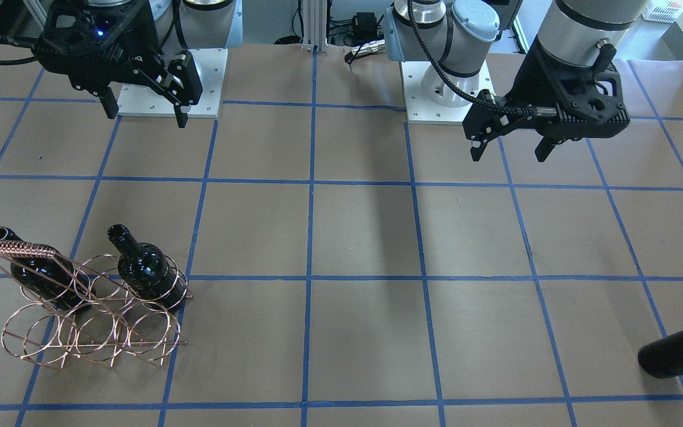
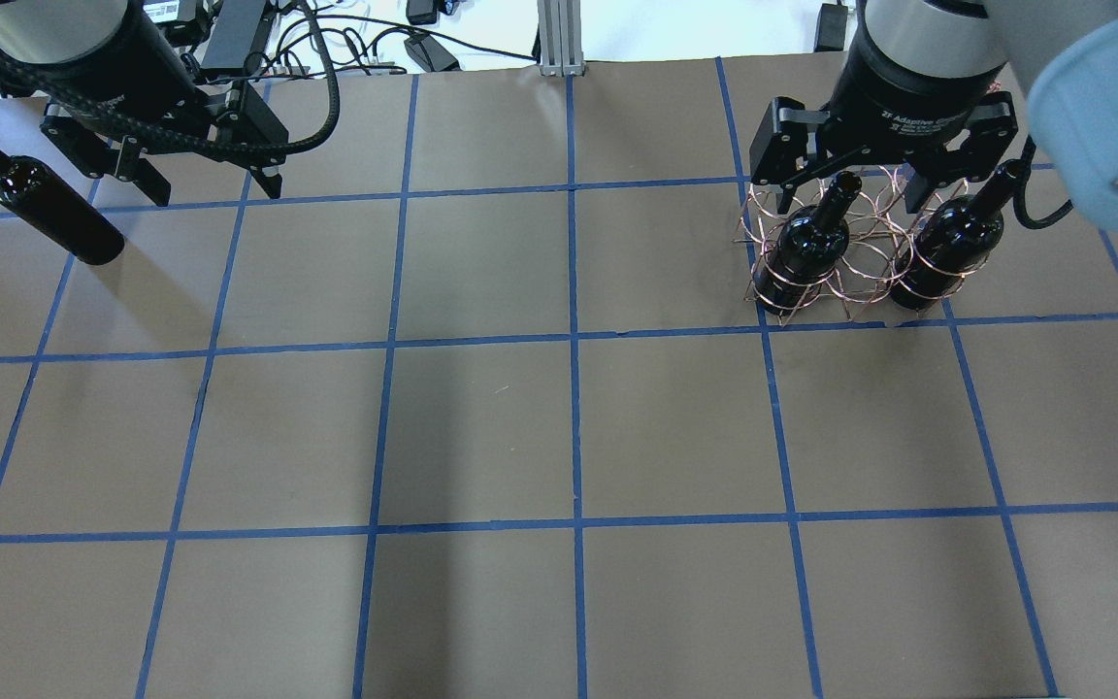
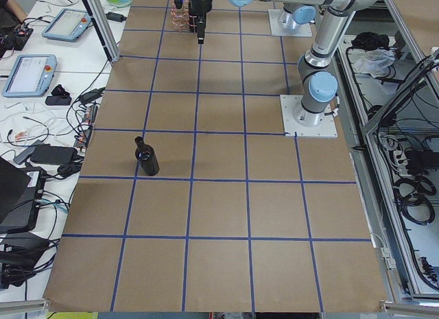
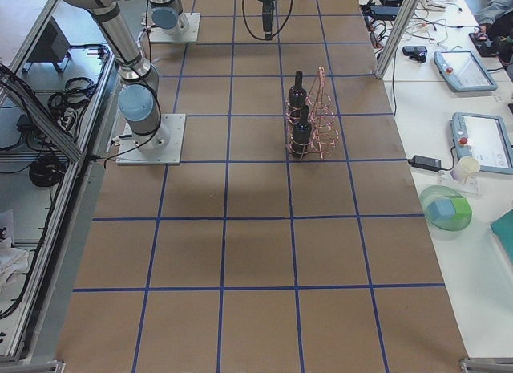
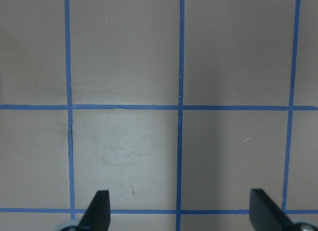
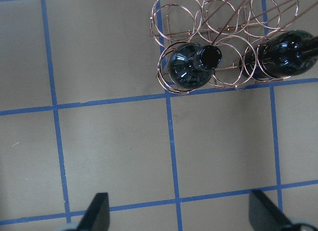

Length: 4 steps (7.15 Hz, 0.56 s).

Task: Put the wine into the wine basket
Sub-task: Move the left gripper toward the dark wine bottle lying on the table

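Overhead exterior view has the loose wine bottle (image 2: 30, 199) standing alone on the bench (image 2: 481, 427), far out on the robot's left. The left gripper (image 2: 214, 191) hangs high and nearer the robot, jaws wide apart and empty, likely readied to fetch it. The wine basket (image 1: 21, 248) sits well apart on the right side. One bottle (image 2: 802, 257) and another (image 2: 947, 252) stand upright in the end rings of its near row, the middle ring free. The right gripper (image 1: 146, 117) hangs short of the basket, jaws spread on nothing, probably keeping clear
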Tool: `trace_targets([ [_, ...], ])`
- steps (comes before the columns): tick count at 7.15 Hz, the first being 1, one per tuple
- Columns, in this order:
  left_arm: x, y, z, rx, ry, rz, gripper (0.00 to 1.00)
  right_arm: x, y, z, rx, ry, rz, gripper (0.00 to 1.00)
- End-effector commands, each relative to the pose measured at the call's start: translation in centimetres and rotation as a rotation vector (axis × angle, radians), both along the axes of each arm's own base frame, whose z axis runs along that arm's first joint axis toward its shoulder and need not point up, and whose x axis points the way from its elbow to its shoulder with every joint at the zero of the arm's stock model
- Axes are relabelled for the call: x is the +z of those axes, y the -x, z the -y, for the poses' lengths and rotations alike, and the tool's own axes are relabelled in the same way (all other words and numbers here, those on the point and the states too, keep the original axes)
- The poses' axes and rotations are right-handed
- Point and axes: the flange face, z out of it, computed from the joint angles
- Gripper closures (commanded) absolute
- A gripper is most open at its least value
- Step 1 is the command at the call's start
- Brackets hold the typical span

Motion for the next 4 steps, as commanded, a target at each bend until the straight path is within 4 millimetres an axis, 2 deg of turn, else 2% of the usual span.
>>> trace_targets([
  [1,0.01,0.03,-0.02,-0.001,0.000,-0.003,0.00,-0.13,0.08,0.10,0.000,-0.004,0.000,0.00],
  [4,-0.09,-0.15,-0.07,-0.001,-0.009,0.000,0.00,0.03,-0.08,-0.05,0.003,0.000,0.003,0.00],
])
